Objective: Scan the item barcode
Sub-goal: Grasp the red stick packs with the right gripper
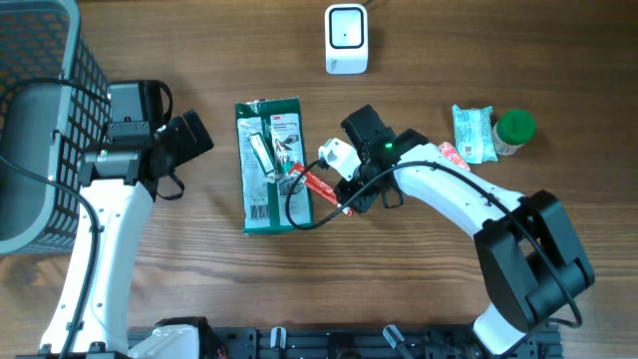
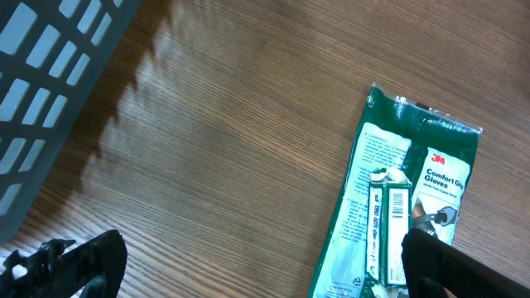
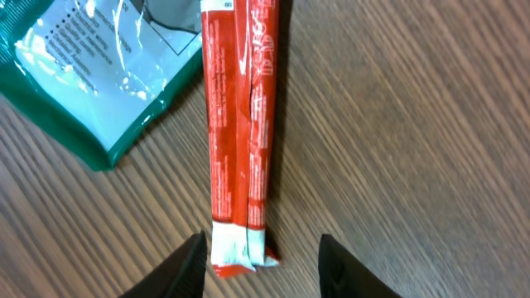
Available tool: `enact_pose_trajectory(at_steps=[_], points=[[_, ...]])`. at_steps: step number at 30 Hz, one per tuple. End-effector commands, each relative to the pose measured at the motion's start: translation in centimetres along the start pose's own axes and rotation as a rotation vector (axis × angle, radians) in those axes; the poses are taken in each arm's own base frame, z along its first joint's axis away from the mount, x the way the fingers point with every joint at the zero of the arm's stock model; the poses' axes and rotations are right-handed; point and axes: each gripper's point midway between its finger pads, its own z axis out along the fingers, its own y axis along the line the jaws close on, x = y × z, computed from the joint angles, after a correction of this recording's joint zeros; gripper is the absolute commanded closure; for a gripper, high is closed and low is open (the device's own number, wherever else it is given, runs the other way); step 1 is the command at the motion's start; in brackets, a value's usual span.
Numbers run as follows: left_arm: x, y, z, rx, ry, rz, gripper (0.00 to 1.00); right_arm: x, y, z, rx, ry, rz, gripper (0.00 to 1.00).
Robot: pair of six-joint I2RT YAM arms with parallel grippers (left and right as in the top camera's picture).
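Currently the right claw [image 3: 263, 263] is hovering low over the tabletop [image 3: 431, 124] with its jaws standing apart, straddling the near end of a red stick packet [image 3: 238, 124]. A sliver of wood is showing on either side of the packet, so the fingers [image 3: 189, 266] are not pinching it. The packet is lying flat, its far end running up along the edge of a green 3M glove pack [image 3: 74, 74]; whether it is touching or overlapping that pack I cannot tell. No barcode is showing on the red face that is turned up.

Further out, the left claw [image 2: 265, 273] is hanging with its jaws fully apart and gripping nothing, its camera looking down on the same glove pack, where a barcode label [image 2: 399, 203] is showing. Beyond both arms, a white scanner [image 1: 346, 38] is sitting at the far edge of the tabletop. A grey basket [image 1: 40, 70] is standing at the left, and a pale green pouch [image 1: 472, 132] is lying just beside a green-capped jar [image 1: 515, 127] at the right.

I am judging this to be the pickup step: the item is being lined up for a grasp and nothing is lifted yet. The next move is calling for the jaws to come together squarely on the packet's end, then a lift and a carry toward the scanner, turning the packet until its code is facing the window
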Motion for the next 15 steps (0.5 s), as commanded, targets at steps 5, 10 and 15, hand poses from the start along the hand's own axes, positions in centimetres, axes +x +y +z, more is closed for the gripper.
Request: enact_pose_trajectory(at_steps=[5,10,15], points=[[-0.3,0.2,0.0,-0.008,-0.009,0.007,0.00,0.2,0.1,1.5,-0.033,0.022,0.022,0.57],[-0.3,0.2,0.0,-0.009,-0.009,0.007,0.00,0.3,0.0,2.1,-0.027,0.004,0.017,0.57],[-0.3,0.2,0.0,-0.008,-0.009,0.007,0.00,0.3,0.0,2.2,-0.027,0.004,0.016,0.58]])
